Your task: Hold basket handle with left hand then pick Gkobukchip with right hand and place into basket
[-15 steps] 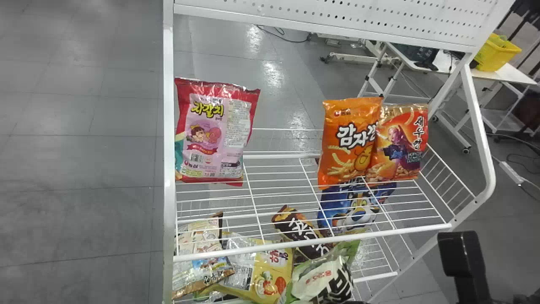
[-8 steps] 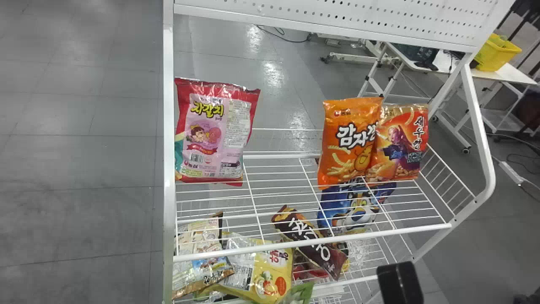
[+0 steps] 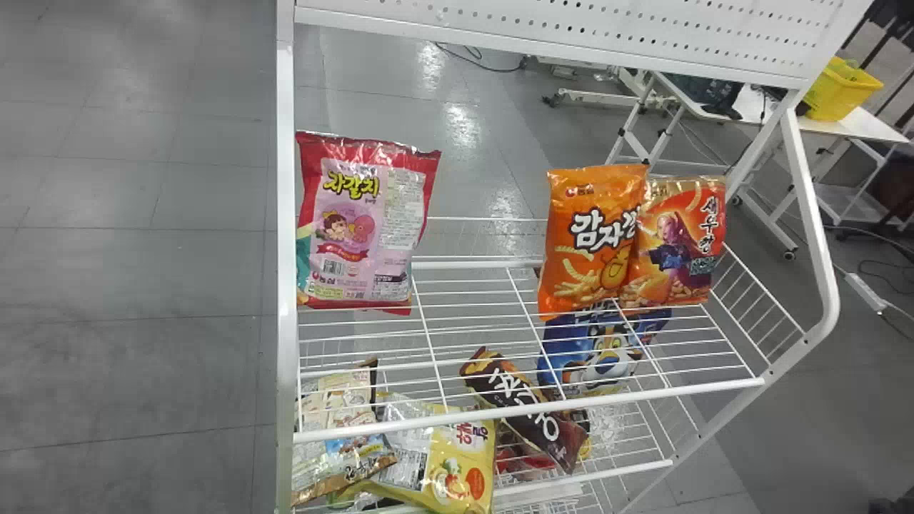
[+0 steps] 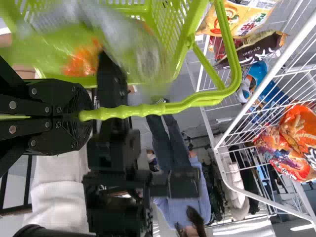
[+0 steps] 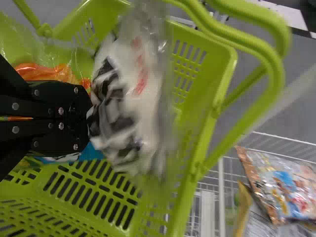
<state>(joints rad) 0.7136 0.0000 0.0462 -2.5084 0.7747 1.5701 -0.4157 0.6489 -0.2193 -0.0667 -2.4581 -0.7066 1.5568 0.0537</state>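
My left gripper (image 4: 83, 116) is shut on the light-green handle (image 4: 148, 110) of the basket (image 4: 180, 24) in the left wrist view. The right wrist view has my right gripper (image 5: 90, 112) shut on a white, black and green snack bag (image 5: 131, 94), the Gkobukchip, blurred. That bag is held across the opening of the green basket (image 5: 222, 64); how deep it hangs I cannot tell. Behind the gripper, an orange packet (image 5: 52, 72) lies inside the basket.
A white wire rack (image 3: 528, 412) stands ahead. Its upper shelf holds a red-pink bag (image 3: 357, 221), an orange bag (image 3: 589, 239) and a shrimp snack bag (image 3: 675, 243). Below are a dark brown bag (image 3: 532, 414), a yellow bag (image 3: 460, 464) and a blue bag (image 3: 607, 353).
In the head view, the green-and-white bag and the black right arm have moved from the lower shelf down past the bottom edge, uncovering the lower part of the dark brown bag.
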